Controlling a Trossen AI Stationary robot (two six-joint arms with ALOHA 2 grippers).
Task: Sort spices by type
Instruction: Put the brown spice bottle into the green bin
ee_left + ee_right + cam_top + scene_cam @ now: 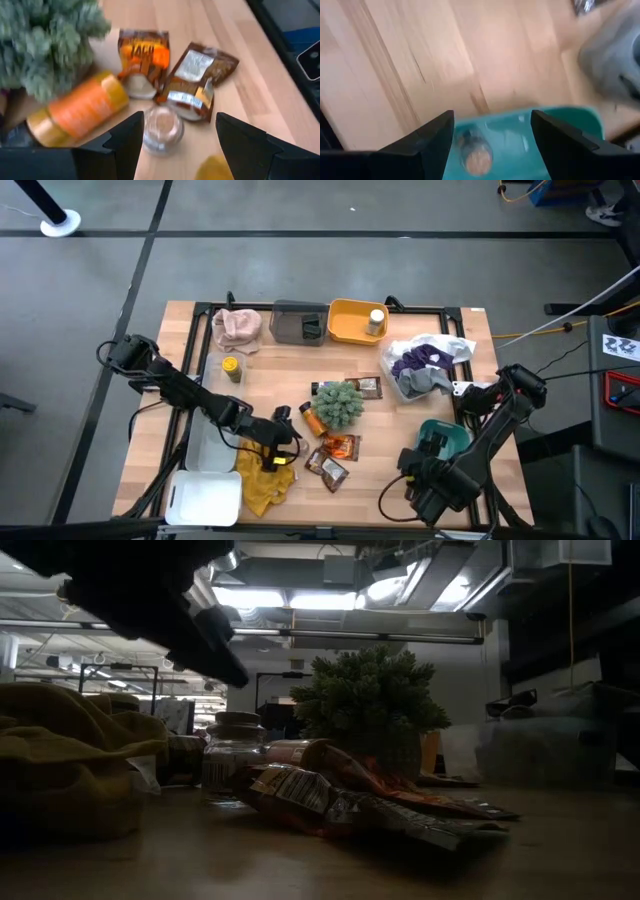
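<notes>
My left gripper [177,120] hangs open a little above a small clear jar [162,129] that stands upright on the table. One finger is on either side of the jar without touching it. An orange bottle [80,110] lies beside the jar. Two glossy brown-orange packets [144,60] [197,80] lie flat just past it. My right gripper [492,117] is open above a teal bowl [520,132], in which lies a small jar [475,156]. A yellow-lidded jar [231,368] stands at the left, and a white-capped jar [376,320] sits in the yellow bin [345,332].
A green spiky plant ball [338,402] sits mid-table, with a third packet [368,387] behind it. A mustard-yellow cloth [262,478] and white trays [205,498] lie near left. A grey bin [298,323] and pink cloth [237,327] stand far, with purple and white cloths [425,365] at right.
</notes>
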